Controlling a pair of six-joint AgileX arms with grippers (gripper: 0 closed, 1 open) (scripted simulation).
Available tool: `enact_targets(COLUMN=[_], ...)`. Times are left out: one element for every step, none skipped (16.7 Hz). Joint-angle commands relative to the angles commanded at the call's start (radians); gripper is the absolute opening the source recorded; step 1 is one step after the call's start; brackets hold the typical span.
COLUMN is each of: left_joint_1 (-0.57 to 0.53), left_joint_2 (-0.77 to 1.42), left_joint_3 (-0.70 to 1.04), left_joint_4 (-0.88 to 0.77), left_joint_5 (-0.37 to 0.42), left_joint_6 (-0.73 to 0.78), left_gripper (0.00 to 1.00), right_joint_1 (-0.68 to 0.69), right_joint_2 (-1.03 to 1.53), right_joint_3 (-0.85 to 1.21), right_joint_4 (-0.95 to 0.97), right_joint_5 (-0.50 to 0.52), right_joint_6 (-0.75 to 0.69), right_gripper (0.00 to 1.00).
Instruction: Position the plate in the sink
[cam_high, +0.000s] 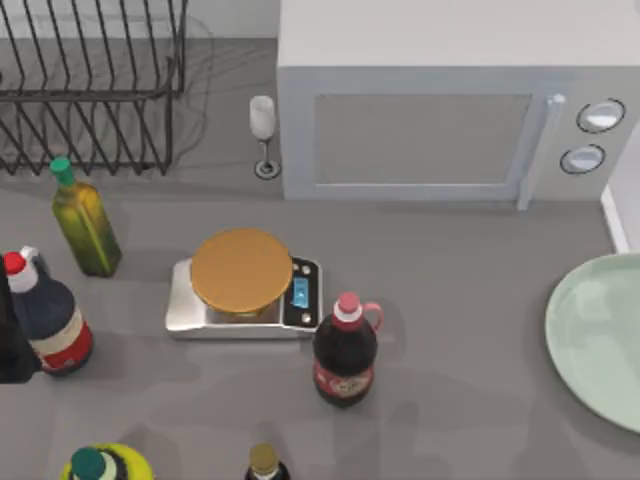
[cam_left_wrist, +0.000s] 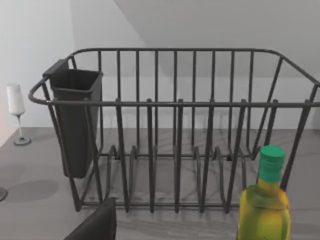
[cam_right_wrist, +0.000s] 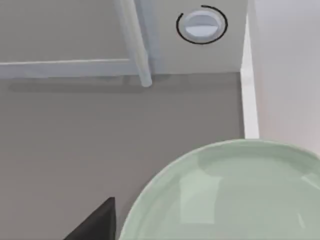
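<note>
At far right of the worktop (cam_high: 440, 270), the plate (cam_high: 600, 335) is lying flat, just beside the sink (cam_high: 613, 222) rim, which is running away behind it. Right pincer (cam_right_wrist: 95, 222) is hanging over the plate's near edge, so the right arm is nearer. Can't tell how wide it is gaping, or whether it is holding anything.

- plate (cam_high: 600, 335) lies on the table (cam_high: 450, 300) at its right edge, just beside the sink (cam_high: 622, 205).
- kitchen scale (cam_high: 245, 295) sits mid-table, before the microwave (cam_high: 450, 110).
- dish rack (cam_high: 90, 90) stands rear left.
</note>
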Motion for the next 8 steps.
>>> enact_targets(left_joint_1=[0.0, 0.0, 0.0, 0.0, 0.0, 0.0, 0.0, 0.0], left_joint_2=[0.0, 0.0, 0.0, 0.0, 0.0, 0.0, 0.0, 0.0], left_joint_3=[0.0, 0.0, 0.0, 0.0, 0.0, 0.0, 0.0, 0.0], left_joint_4=[0.0, 0.0, 0.0, 0.0, 0.0, 0.0, 0.0, 0.0], left_joint_5=[0.0, 0.0, 0.0, 0.0, 0.0, 0.0, 0.0, 0.0], left_joint_6=[0.0, 0.0, 0.0, 0.0, 0.0, 0.0, 0.0, 0.0], left_gripper=[1.0, 1.0, 1.0, 1.0, 1.0, 1.0, 1.0, 1.0], right_joint_1=[0.02, 0.04, 0.06, 0.08, 0.099, 0.117, 0.134, 0.15], right_joint_2=[0.101, 0.203, 0.305, 0.406, 0.504, 0.599, 0.688, 0.77], right_joint_3=[0.069, 0.139, 0.209, 0.277, 0.343, 0.407, 0.466, 0.521], right_joint_4=[-0.06, -0.12, -0.18, -0.239, -0.296, -0.35, -0.401, -0.449], right_joint_5=[0.0, 0.0, 0.0, 0.0, 0.0, 0.0, 0.0, 0.0], right_joint_6=[0.021, 0.042, 0.062, 0.083, 0.103, 0.121, 0.139, 0.156], right_gripper=[1.0, 1.0, 1.0, 1.0, 1.0, 1.0, 1.0, 1.0])
